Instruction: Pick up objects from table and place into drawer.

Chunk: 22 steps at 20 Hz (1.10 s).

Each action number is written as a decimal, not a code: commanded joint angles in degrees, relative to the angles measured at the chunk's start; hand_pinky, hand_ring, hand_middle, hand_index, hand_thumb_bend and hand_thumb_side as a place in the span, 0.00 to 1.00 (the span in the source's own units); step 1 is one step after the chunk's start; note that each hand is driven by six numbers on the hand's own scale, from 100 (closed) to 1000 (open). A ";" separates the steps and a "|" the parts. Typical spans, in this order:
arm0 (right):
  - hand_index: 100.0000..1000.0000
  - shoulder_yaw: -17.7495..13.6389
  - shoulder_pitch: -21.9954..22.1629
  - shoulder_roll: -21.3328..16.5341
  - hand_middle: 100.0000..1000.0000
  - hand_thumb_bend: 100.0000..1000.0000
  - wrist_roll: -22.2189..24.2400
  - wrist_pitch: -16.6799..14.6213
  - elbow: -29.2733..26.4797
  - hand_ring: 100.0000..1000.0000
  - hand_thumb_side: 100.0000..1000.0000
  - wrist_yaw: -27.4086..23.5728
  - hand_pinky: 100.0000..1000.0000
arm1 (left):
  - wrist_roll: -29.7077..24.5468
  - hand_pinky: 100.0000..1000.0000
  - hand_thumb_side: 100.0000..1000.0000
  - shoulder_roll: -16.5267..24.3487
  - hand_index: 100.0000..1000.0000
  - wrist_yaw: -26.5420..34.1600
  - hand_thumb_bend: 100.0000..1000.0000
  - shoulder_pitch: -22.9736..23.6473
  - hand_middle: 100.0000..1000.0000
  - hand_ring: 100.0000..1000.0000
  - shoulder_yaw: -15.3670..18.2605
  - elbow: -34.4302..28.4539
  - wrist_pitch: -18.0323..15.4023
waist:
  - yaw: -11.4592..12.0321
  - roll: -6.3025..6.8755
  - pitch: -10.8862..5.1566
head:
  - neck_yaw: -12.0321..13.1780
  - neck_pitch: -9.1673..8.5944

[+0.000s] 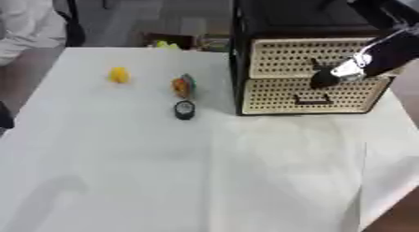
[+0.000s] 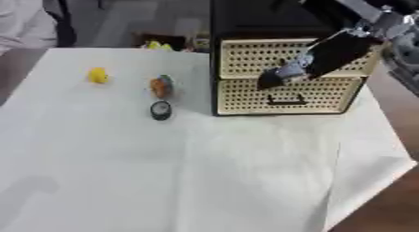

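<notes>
A desk (image 1: 205, 179) covered by a white cloth (image 2: 205, 170) fills most of the view; the cloth shows faint creases and ends short of the desk's right edge, with a raised fold at the lower right. Beyond the cloth, the brown desktop (image 1: 405, 221) shows at the lower right corner and again along the left side. Behind the desk's far edge the floor (image 1: 155, 16) is grey and dim. At the upper left, a dark chair back (image 1: 69, 18) stands just past the desk. A small dark box (image 1: 172, 40) with something yellow-green in it sits right behind the far edge. The light is soft and even, with faint shadows on the cloth.
</notes>
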 commanded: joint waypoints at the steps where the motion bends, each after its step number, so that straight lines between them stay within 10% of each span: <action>1: 0.72 -0.87 -0.92 -1.84 0.00 1.00 2.63 0.46 -1.00 0.00 0.49 -2.89 0.00 | -0.02 0.33 0.97 1.71 0.68 0.30 0.00 -0.44 0.45 0.45 0.28 -0.73 -0.23 | -0.15 -0.01 -0.95 | 0.17 -0.64; 11: 0.71 -4.09 -0.16 -2.62 0.00 1.00 10.91 3.81 -1.77 0.00 0.49 -10.30 0.00 | 0.21 0.33 0.97 1.78 0.68 -0.02 0.00 -0.42 0.45 0.45 0.46 -0.73 -0.03 | -0.85 -0.25 -0.97 | 0.76 -0.61; 22: 0.69 -7.77 1.86 -3.05 0.00 1.00 20.06 4.68 0.67 0.00 0.49 -7.25 0.00 | 0.43 0.33 0.97 1.71 0.68 -0.25 0.00 -0.37 0.45 0.45 0.62 -0.73 0.13 | -1.29 -0.34 -1.02 | 1.15 -0.87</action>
